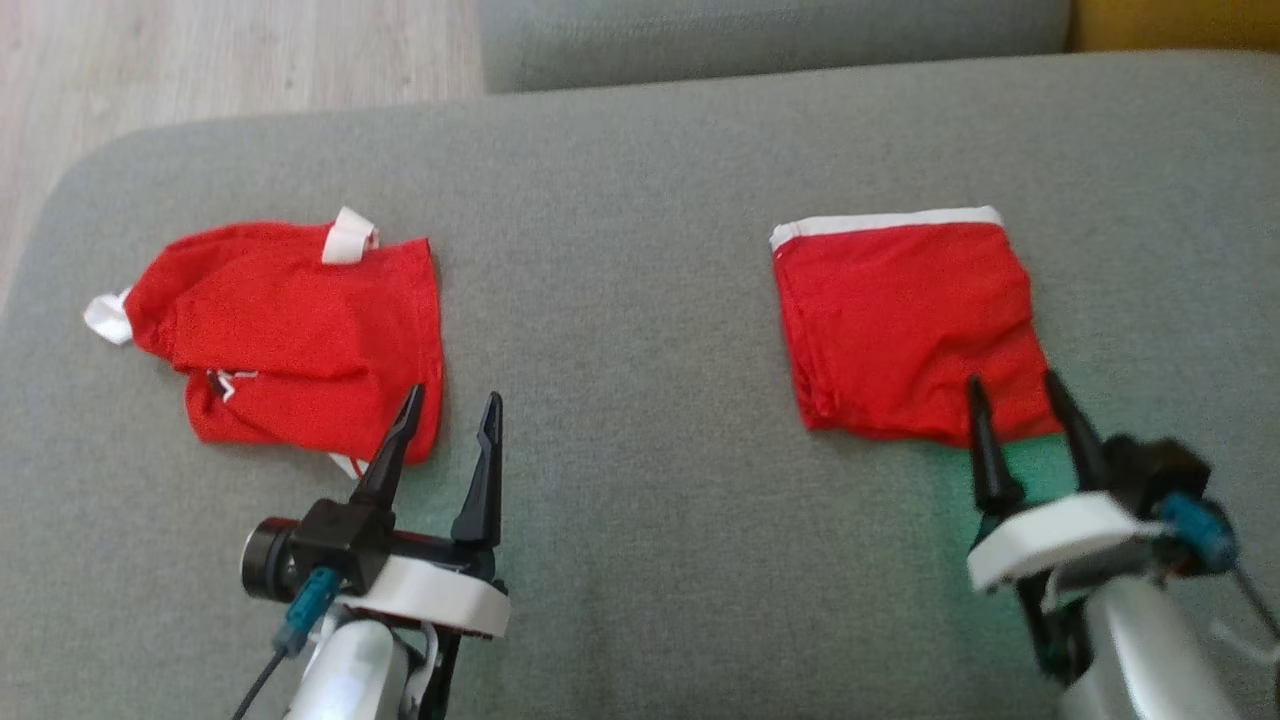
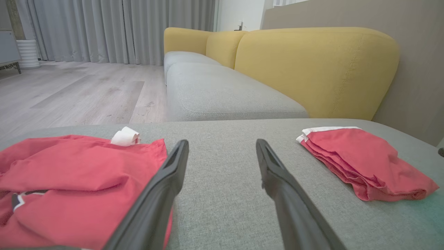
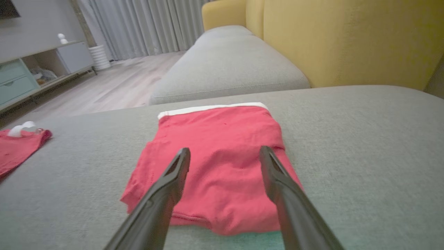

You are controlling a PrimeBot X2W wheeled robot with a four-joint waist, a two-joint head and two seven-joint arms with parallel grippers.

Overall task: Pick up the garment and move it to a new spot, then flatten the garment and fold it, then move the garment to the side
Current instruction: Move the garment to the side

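Observation:
A folded red garment (image 1: 900,320) with a white band along its far edge lies flat on the right of the grey cushion (image 1: 620,300). It shows as the red garment (image 3: 222,163) in the right wrist view and the red garment (image 2: 360,159) in the left wrist view. My right gripper (image 1: 1015,385) hovers open over its near right corner, nothing between the fingers. A second, rumpled red garment (image 1: 290,340) with white trim lies at the left, also seen as the rumpled garment (image 2: 73,180). My left gripper (image 1: 453,405) stands open at its near right corner, empty.
The grey cushion's left edge curves down to a pale wood floor (image 1: 200,60). Beyond it runs a grey sofa seat (image 2: 222,93) with yellow backrests (image 2: 312,66). A cabinet (image 3: 31,73) and grey curtains (image 3: 138,27) stand across the room.

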